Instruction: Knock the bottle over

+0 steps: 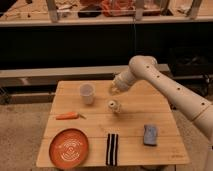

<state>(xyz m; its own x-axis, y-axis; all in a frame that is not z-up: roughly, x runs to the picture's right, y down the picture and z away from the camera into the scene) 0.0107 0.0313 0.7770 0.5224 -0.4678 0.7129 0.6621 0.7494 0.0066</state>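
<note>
The small pale whitish-tan bottle (115, 106) is near the middle of the wooden table (135, 120). It looks short and tipped rather than upright. My gripper (116, 89) is just behind and above it, at the end of the white arm (165, 82) that reaches in from the right. The gripper does not touch the bottle.
A white cup (87, 93) stands left of the bottle. An orange carrot (66, 116) lies at the left, and an orange plate (69, 148) sits at the front left. A black-and-white striped cloth (112, 149) lies at the front, and a blue sponge (149, 135) at the right. Dark shelving stands behind the table.
</note>
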